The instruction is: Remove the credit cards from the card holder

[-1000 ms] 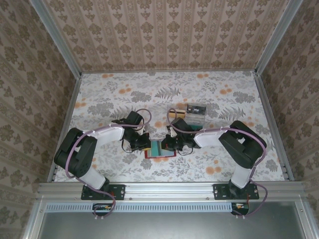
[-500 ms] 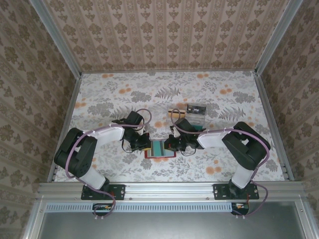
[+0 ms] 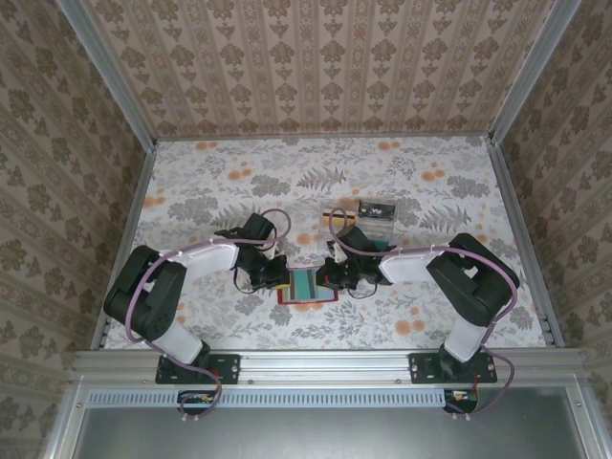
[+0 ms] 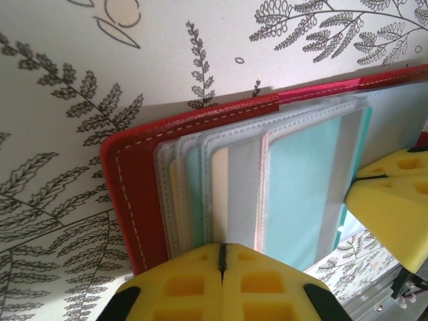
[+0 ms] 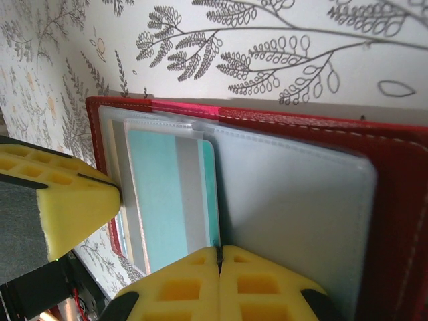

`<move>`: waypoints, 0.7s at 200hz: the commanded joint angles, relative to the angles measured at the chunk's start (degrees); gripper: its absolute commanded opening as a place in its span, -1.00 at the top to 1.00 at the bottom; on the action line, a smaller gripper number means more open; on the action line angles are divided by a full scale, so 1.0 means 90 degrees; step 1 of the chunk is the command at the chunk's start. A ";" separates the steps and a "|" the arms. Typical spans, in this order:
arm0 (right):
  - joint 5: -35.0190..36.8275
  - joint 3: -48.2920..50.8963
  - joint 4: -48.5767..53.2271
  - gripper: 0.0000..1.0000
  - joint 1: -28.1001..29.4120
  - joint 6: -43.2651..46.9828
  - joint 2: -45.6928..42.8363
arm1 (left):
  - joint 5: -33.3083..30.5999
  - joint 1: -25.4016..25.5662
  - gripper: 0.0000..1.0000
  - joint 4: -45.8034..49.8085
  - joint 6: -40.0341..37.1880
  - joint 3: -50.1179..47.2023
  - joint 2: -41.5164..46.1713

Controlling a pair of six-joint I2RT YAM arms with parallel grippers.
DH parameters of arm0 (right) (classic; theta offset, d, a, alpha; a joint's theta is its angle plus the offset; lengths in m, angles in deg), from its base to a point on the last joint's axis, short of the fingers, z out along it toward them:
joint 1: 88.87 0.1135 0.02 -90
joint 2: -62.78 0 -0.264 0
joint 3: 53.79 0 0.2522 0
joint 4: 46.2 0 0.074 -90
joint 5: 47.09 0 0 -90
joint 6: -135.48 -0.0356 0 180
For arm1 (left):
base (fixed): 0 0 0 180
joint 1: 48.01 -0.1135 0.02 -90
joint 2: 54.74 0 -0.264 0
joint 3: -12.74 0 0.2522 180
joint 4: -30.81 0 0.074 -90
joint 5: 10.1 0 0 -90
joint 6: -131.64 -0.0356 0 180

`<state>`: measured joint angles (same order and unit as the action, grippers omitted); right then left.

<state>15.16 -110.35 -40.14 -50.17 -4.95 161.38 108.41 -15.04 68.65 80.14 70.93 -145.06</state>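
The red card holder (image 3: 308, 297) lies open on the table between my two grippers. Its red edge (image 4: 134, 194) and clear sleeves are close up in the left wrist view. A teal credit card (image 4: 294, 187) sits in a sleeve, and a cream card edge (image 4: 219, 194) shows in the sleeve beside it. My left gripper (image 4: 222, 249) is shut, its tips against the sleeves. My right gripper (image 5: 219, 251) is shut too, its tips at the teal card's (image 5: 157, 194) exposed edge, next to the grey lining (image 5: 294, 200). From above, the left gripper (image 3: 284, 277) and right gripper (image 3: 330, 277) flank the holder.
A small clear box with dark contents (image 3: 375, 218) and a tan item (image 3: 335, 216) sit just behind the right gripper. Patterned walls close in the floral table (image 3: 191, 191) on three sides. Open table lies at the back and far left.
My right arm has shifted slightly, its elbow drifting right. The left arm and the card holder have stayed put.
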 commanded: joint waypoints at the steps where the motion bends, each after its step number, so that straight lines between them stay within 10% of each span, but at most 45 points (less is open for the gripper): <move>1: -0.0051 -0.0107 0.0316 1.00 -0.0117 0.0213 -0.0240 | -0.0512 0.0038 1.00 0.0440 -0.0146 -0.0127 -0.0179; 102: -0.0232 -0.0107 0.0350 1.00 -0.0218 0.0293 -0.0256 | -0.0478 0.0038 1.00 0.0412 -0.0148 -0.0115 -0.0208; 140: -0.0366 -0.0029 -0.0139 0.59 -0.0168 0.0060 -0.0164 | -0.0483 0.0047 1.00 0.0406 -0.0141 -0.0119 -0.0219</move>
<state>13.67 -110.57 -38.85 -51.77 -3.49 160.22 108.41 -15.04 68.63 80.03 70.93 -145.06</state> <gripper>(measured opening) 0.171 0.048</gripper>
